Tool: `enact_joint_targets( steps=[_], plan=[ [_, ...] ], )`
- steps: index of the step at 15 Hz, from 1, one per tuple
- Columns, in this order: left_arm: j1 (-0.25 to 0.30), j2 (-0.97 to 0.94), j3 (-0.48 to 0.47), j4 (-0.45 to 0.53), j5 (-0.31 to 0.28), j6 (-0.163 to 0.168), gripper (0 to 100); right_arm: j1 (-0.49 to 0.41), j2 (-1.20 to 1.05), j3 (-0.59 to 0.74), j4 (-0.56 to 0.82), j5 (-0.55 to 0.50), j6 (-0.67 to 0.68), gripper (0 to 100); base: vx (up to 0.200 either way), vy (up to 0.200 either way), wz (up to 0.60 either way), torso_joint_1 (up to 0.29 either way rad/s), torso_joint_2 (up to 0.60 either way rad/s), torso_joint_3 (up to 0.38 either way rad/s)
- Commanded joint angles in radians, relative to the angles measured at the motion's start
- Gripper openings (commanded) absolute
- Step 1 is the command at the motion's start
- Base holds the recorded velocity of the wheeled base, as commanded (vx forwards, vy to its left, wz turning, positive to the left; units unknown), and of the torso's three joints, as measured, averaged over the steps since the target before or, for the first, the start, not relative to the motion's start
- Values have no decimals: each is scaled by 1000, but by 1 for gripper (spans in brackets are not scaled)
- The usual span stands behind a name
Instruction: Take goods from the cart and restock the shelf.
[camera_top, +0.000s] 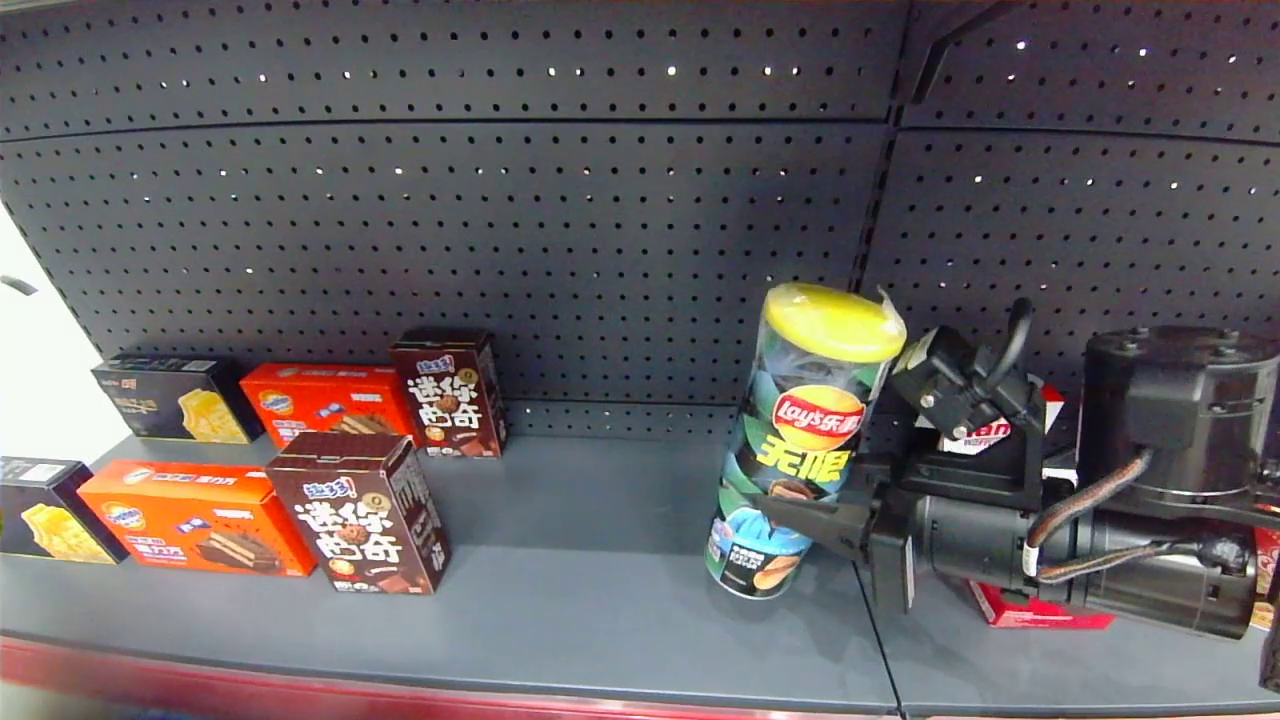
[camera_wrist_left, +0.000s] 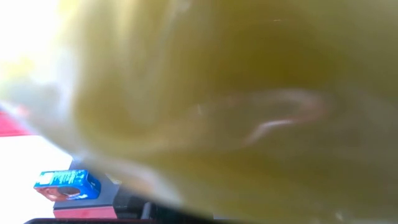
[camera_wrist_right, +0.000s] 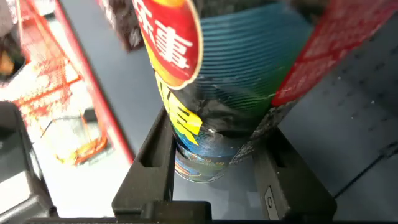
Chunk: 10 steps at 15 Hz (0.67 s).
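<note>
A tall chips can with a yellow lid is held tilted over the grey shelf, its top leaning to the right. My right gripper is shut on the can's lower half, coming in from the right. In the right wrist view the can sits between the two black fingers of that gripper, with its base close to the shelf board; I cannot tell whether it touches. A blurred yellowish thing lies right against the left wrist camera.
Several snack boxes stand in two rows at the shelf's left, among them a brown box and an orange box. A red and white box lies behind my right arm. The pegboard backs the shelf. A red wire cart stands below.
</note>
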Motion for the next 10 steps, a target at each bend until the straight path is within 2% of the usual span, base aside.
enact_joint_targets(
  steps=[1,10],
  plan=[
    [0,2,0,3,1,-1,0,13,-1,53,-20,1,-2,0,0,0,0,0,0,0],
    [0,2,12,5,4,-1,0,33,37,129,-82,0,-6,0,0,0,0,0,0,0]
  ],
)
